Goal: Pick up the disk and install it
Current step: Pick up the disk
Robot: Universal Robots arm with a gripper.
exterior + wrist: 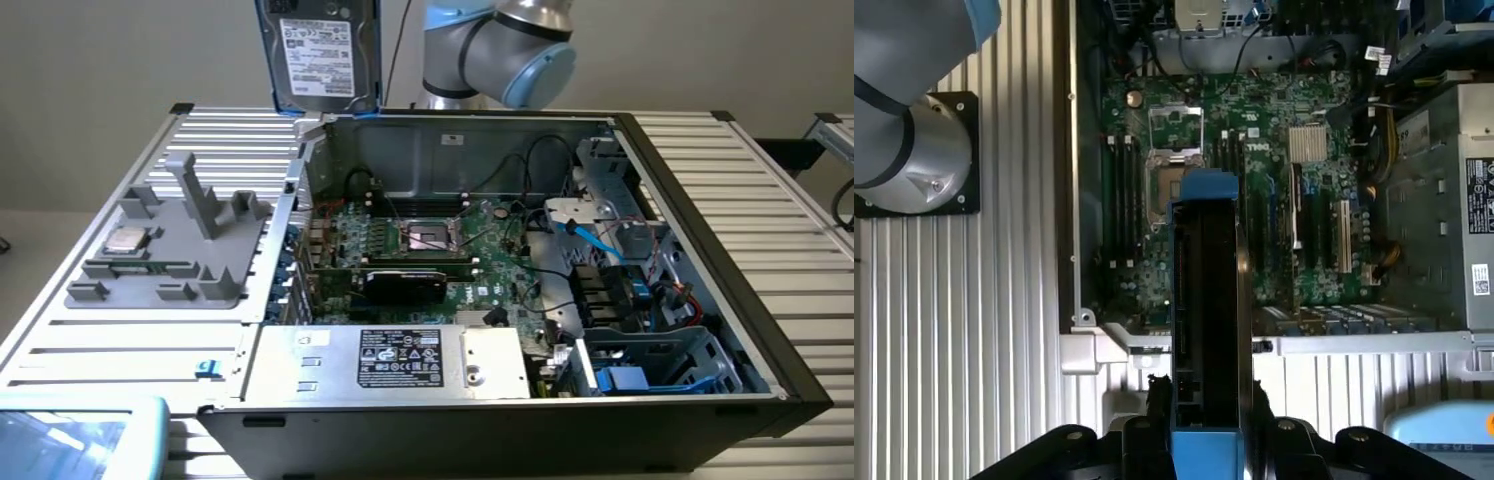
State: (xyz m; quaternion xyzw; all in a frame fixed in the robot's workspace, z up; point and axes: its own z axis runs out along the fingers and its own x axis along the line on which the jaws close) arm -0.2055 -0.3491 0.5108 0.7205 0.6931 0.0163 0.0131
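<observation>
Grey metal and blue plastic are hanging in the air: we are seeing the disk (322,55), a flat rectangular grey-metal hard drive with a white black-printed label and a blue plastic bracket along its edges, standing upright above the far corner of the open black-and-silver computer case (454,150), on the exterior view's left. Its label is facing that camera and its upper part is running out of the frame. From the wrist we are looking down along the disk's thin edge (1204,300), and the black gripper (1204,400) is clamping it, one of the fingers (1157,400) pressing on each broad face, so the jaws are standing only as far apart as the drive is thick. Under the disk the green motherboard (1284,200) inside the case is lying in view, with the case's wall on the exterior view's left crossing below the drive's edge. The silver-grey robot arm (507,45) with its light-blue joint cap is rising behind the case, and its round base is sitting on a black mounting plate (959,150) on the ribbed silver metal table (974,350) just beside the case. On the exterior view's left a grey plastic fixture (187,250) is resting on the table, carrying a small square silver chip (127,240), well apart from the disk. A larger silver box (400,360) with a black-and-white sticker is sitting in the near part of the case.
</observation>
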